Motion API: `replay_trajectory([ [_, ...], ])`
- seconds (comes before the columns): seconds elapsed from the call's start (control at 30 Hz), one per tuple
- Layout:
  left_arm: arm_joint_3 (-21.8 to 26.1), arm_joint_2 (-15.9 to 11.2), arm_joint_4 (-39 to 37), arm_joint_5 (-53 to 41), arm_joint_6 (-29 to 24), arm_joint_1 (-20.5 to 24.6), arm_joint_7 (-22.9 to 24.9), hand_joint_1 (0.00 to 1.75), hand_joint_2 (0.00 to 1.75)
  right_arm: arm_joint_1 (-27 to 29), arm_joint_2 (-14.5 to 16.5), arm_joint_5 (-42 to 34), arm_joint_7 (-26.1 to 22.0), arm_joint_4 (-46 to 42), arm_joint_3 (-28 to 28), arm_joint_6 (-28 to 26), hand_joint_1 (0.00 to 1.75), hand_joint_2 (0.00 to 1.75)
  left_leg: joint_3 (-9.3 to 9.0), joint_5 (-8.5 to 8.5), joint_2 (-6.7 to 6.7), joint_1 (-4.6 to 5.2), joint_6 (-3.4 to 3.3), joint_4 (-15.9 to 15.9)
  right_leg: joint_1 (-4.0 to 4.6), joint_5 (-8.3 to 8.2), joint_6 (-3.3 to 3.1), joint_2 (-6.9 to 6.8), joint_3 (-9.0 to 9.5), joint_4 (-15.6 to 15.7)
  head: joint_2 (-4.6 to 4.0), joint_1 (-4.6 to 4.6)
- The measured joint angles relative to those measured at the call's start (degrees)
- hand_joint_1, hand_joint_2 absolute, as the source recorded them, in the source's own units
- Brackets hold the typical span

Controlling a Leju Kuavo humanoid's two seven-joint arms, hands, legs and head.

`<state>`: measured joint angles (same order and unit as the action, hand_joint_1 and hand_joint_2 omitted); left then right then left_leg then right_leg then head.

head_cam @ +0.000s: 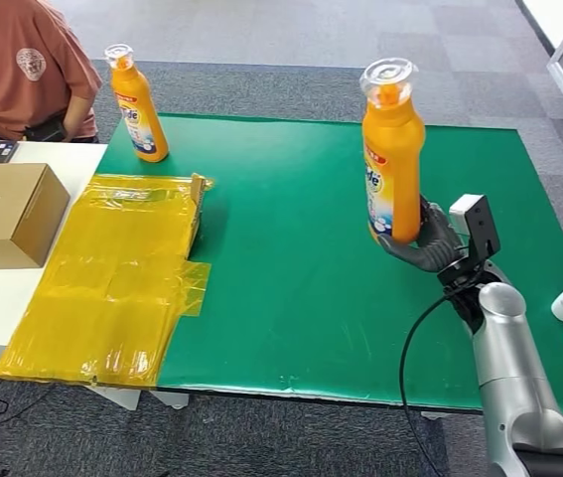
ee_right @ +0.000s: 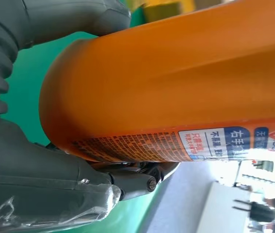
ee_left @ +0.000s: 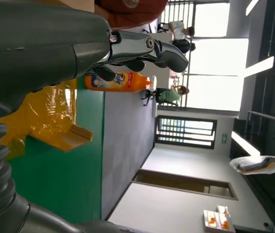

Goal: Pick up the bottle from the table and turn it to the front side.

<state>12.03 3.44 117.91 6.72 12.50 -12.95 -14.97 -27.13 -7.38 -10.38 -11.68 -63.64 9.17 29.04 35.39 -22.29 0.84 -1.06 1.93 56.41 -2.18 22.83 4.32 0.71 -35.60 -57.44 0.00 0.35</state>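
Gripping low on the orange bottle (head_cam: 392,149), at the mat's (head_cam: 301,288) three o'clock, the right hand (head_cam: 422,241) clamps its base, leaving the label free to turn frontward.

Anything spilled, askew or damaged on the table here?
No spill. The yellow plastic sheet lies crumpled, overhanging the table's front edge. The bottle in the right robot hand is upright, cap on.

You see the left hand (ee_left: 128,48) close to the lens, its dark fingers (ee_left: 165,51) stretched out and apart, holding nothing. Just past them an orange bottle (ee_left: 115,81) stands on the green mat (ee_left: 62,174), beside the crumpled yellow plastic sheet (ee_left: 44,114). Beyond the mat's edge lie grey floor (ee_left: 128,141), a dark gate (ee_left: 185,132) and bright windows (ee_left: 216,73).
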Motion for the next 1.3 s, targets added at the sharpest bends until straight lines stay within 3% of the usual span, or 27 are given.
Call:
replay_trajectory([
  [0.23,-6.19,-0.79,-6.84,-2.22,-3.92,9.58,1.25,0.00,1.75,-1.37,5.01,-3.63,0.31,-3.10,1.84,0.29,1.75,1.75,0.03,0.11,0.02,0.00,0.03,0.00,0.00,-0.09,-0.01,0.00,-0.05,-0.01,0.00,-0.02],
  [0.67,-10.64,-1.78,-17.79,-2.26,-8.55,28.59,4.28,0.00,1.75,0.66,7.15,-0.63,-2.90,-8.65,12.97,2.69,1.75,1.75,0.12,0.17,0.01,0.00,0.03,0.00,0.00,-0.19,-0.06,0.01,-0.18,-0.03,0.00,-0.02],
  [1.0,-14.12,-2.09,-22.01,0.33,-7.25,35.11,6.21,0.00,1.75,1.59,7.88,1.62,-4.49,-8.32,18.29,1.37,1.75,1.75,0.21,0.18,0.02,0.00,0.02,0.00,0.00,-0.19,-0.06,0.01,-0.23,-0.03,0.00,-0.02],
  [1.3,-18.28,-2.83,-23.89,5.36,-4.27,34.38,7.81,0.00,1.75,-0.29,8.05,4.09,-6.20,-5.79,18.24,-2.04,1.75,1.75,0.23,0.18,0.02,0.00,0.02,0.00,0.00,-0.19,-0.06,0.00,-0.25,-0.03,0.00,-0.02],
])
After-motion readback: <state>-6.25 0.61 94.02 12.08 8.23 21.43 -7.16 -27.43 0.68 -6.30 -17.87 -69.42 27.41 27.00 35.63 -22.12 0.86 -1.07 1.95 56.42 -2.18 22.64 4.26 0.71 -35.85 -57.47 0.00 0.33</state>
